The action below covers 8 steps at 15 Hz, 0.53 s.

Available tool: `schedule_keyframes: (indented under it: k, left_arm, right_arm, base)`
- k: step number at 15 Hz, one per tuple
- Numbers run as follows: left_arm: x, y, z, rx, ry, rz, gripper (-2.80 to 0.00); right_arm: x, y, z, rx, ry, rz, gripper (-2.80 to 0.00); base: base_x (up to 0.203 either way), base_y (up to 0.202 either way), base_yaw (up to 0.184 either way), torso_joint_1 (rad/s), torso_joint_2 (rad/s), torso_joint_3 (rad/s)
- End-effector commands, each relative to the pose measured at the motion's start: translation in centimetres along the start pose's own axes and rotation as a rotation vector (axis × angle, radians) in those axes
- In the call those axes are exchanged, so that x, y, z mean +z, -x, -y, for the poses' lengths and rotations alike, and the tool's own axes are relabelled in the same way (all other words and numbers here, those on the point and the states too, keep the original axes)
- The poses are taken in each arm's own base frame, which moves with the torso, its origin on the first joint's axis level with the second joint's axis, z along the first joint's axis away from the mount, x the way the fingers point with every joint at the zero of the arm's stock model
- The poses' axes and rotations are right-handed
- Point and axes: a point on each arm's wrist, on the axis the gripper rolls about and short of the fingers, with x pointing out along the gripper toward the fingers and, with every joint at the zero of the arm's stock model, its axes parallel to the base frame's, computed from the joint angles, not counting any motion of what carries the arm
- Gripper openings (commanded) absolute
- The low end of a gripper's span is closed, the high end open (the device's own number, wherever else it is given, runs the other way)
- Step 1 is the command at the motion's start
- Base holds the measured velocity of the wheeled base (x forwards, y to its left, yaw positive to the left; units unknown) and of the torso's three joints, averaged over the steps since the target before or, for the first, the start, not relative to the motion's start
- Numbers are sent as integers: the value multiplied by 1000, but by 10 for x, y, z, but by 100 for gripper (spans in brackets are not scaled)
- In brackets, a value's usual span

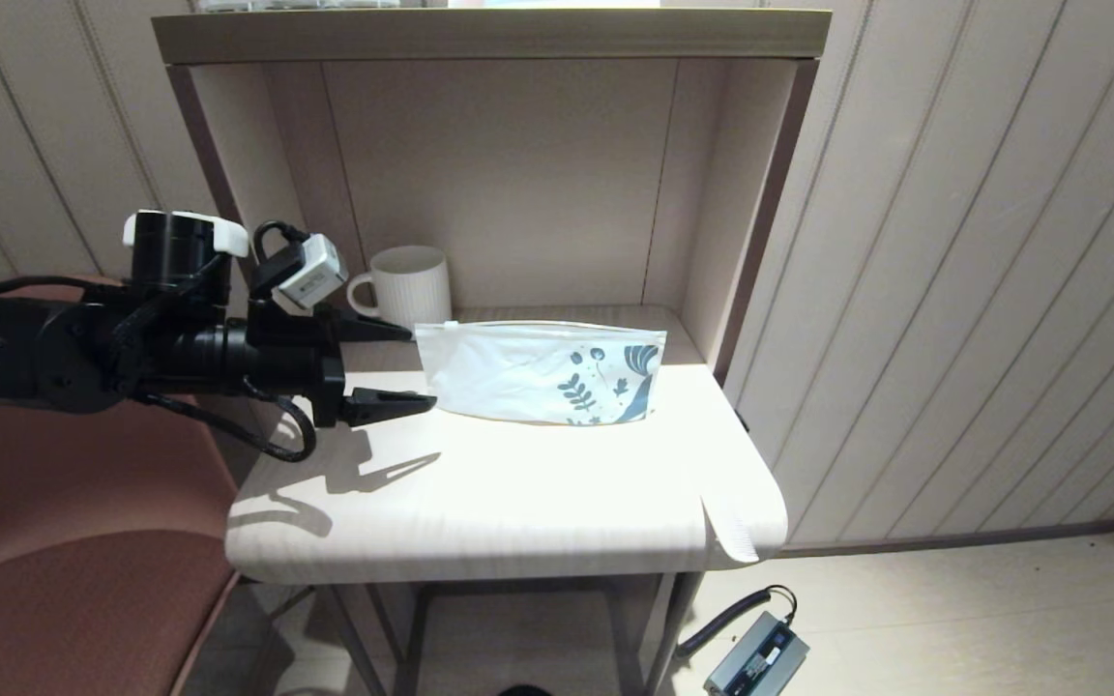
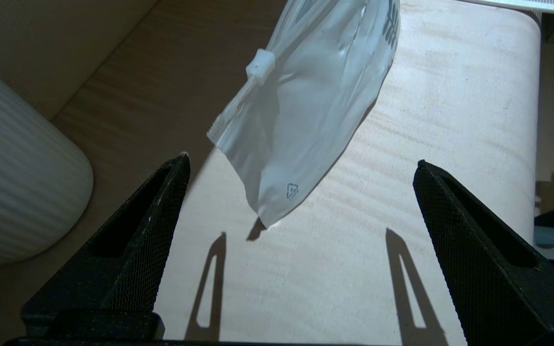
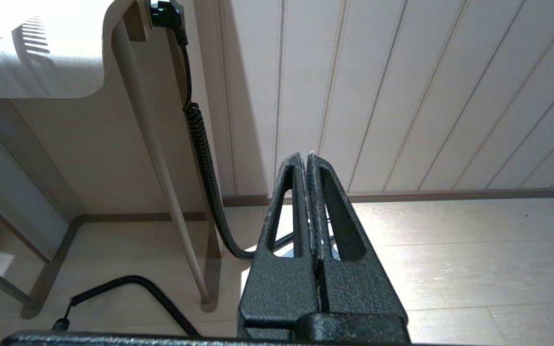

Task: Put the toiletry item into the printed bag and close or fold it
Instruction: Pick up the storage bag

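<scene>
Comb point(image 1: 731, 527): lies on the table's point(image 1: 518, 493) front right corner, well apart from the bag.
Left gripper point(image 1: 412, 367): fingers spread wide, empty, just beside the bag's plain end.
Bag point(image 1: 542, 372): flat on the table near the mug point(image 1: 412, 285).
Right gripper point(image 3: 309, 161): fingers pressed together, empty, low beside the table.

Matte black left arm point(image 1: 83, 353), round-jointed, with a white cap on one cylindrical joint. Small grey-white camera block point(image 1: 310, 271) at the wrist, fed by looping black cables. Left gripper point(image 1: 412, 367): black tapered fingers point(image 2: 132, 250), slotted, cross-hatched inner faces. Right gripper point(image 3: 308, 158): same black textured, slotted build.
</scene>
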Motion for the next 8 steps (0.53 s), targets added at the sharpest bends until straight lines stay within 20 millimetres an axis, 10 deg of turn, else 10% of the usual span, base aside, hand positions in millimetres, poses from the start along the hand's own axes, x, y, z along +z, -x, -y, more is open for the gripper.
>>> schedule_keyframes:
  k: [1,8]
  left_arm:
    - [3,-14,-6,-26,-7,7,0]
    - [-6,-44,-23,-65,15,-9,0]
  right_arm:
    - [0,0,0,0,0,-2,-280]
    - [0,0,0,0,0,-2,-280]
  base:
    - [0,0,0,0,0,0]
    - [0,0,0,0,0,0]
